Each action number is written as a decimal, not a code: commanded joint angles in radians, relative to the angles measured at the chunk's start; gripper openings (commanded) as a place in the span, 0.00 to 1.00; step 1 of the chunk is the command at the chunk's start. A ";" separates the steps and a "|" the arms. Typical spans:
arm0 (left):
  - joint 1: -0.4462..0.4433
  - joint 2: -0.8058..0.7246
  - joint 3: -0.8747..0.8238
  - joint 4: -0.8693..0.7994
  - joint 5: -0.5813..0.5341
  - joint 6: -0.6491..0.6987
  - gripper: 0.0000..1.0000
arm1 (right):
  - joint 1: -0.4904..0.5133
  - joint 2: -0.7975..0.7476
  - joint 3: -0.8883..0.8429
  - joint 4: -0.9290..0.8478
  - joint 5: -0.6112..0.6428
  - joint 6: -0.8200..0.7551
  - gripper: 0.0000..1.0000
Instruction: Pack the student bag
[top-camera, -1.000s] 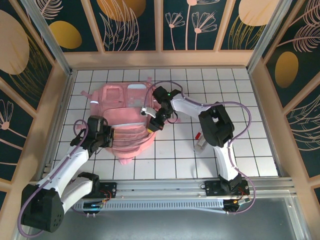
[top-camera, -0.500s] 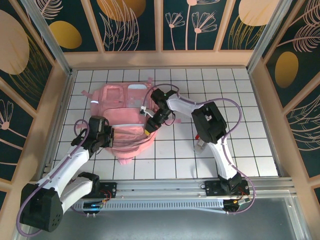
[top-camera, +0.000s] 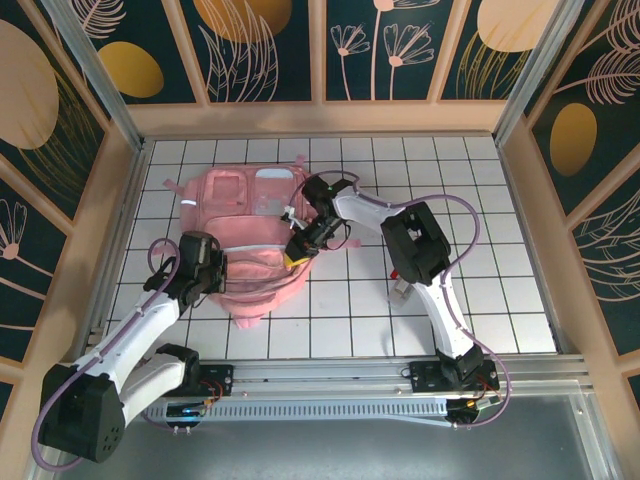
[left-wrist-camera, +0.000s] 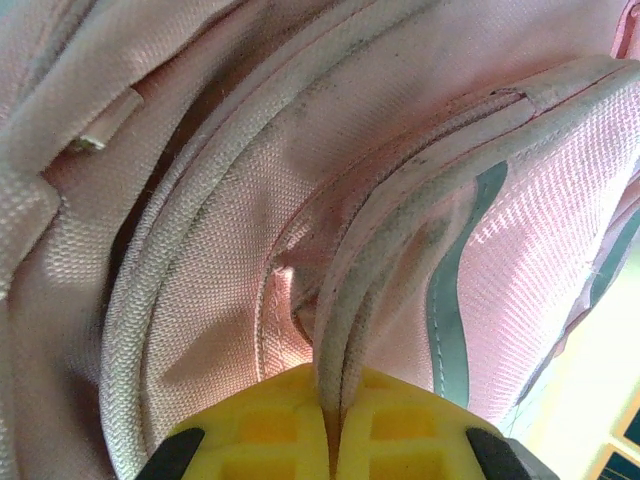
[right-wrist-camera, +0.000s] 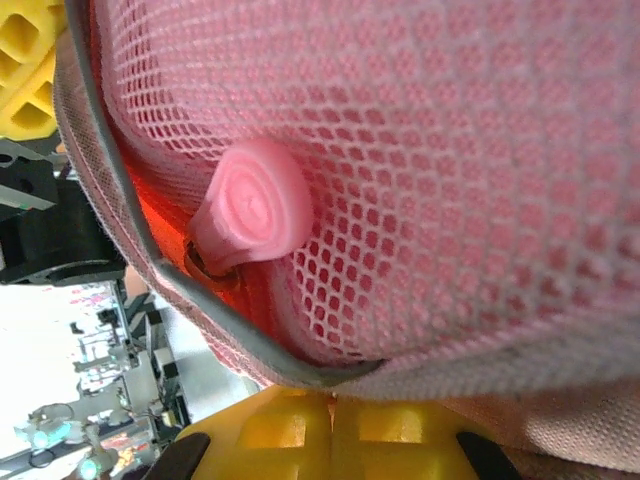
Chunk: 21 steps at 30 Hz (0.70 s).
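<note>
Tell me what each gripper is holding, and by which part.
Both hold the student bag. The left gripper is shut on a piped seam of its pink fabric; the right gripper is shut on the grey-bound rim of a mesh pocket.

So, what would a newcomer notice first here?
The large soft pink fabric backpack lies flat on the white gridded table, left of centre. The left gripper pinches a piped seam at its near-left edge; the right gripper clamps its pink mesh pocket rim beside a round pink tab.
</note>
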 joint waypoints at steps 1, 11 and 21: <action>-0.050 0.014 -0.001 0.051 0.120 -0.021 0.00 | 0.065 0.006 0.060 0.108 -0.213 0.047 0.00; -0.054 -0.016 -0.035 0.052 0.089 -0.049 0.00 | 0.074 -0.024 0.058 -0.029 0.101 -0.019 0.00; -0.053 -0.029 -0.057 0.064 0.053 -0.074 0.00 | 0.101 -0.162 -0.079 -0.026 0.361 -0.233 0.00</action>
